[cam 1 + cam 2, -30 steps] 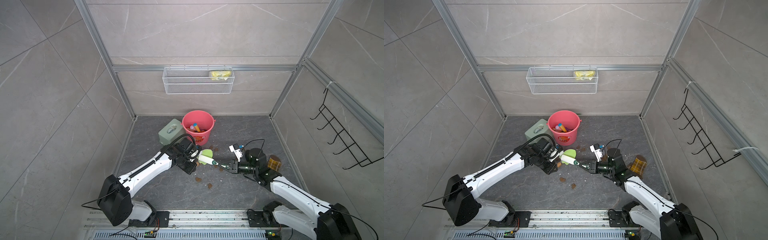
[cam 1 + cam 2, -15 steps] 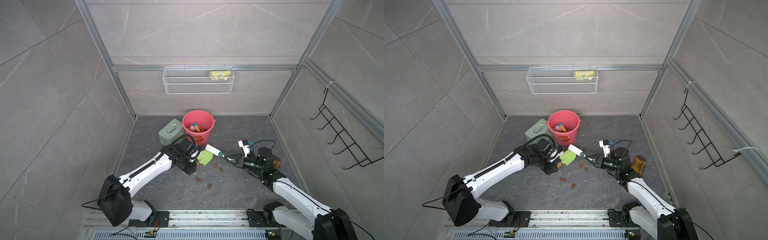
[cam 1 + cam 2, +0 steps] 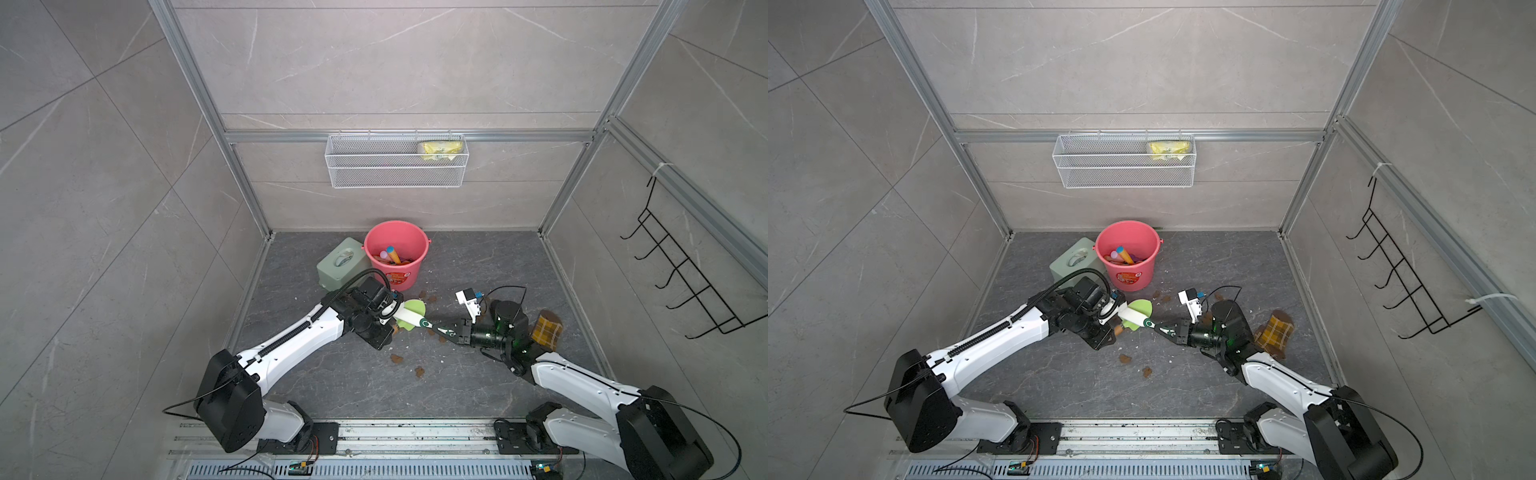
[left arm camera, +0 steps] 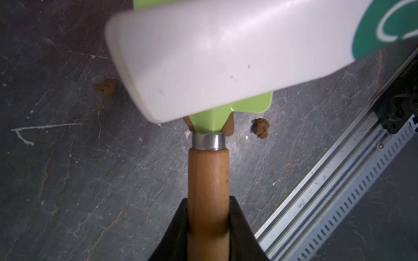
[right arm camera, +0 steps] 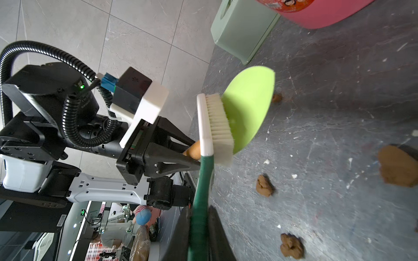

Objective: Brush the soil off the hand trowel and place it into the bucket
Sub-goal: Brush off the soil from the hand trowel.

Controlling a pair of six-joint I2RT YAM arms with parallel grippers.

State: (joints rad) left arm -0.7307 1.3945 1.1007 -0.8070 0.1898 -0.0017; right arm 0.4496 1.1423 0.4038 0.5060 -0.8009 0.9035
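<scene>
The trowel point(image 3: 417, 307) is gripped at its wooden handle by the left gripper point(image 4: 208, 204), whose jaws are closed tight on the handle. It is held in the air in front of the bucket point(image 3: 412, 275), near it but not inside it, with the green blade pointing away from the gripper.

The brush point(image 5: 218, 126) is gripped at its green handle by the right gripper point(image 5: 200, 211), whose jaws are closed narrowly on it. In the right wrist view the white bristles are laid against the face of the blade, close to the neck of the trowel. In the left wrist view most of the blade is covered by the white back of the brush. Two small brown bits are seen beside the neck, but it cannot be told whether they are stuck to the trowel or lie below it.

The soil point(image 3: 397, 357) is scattered in lumps on the grey floor point(image 3: 353, 386) in front of the bucket. A few lumps lie just beside its base and others are farther from it.

A green tissue box point(image 3: 343, 264) is placed just beside the bucket, on the side of the left arm. Some coloured toys point(image 3: 392, 254) are seen inside the bucket.
</scene>
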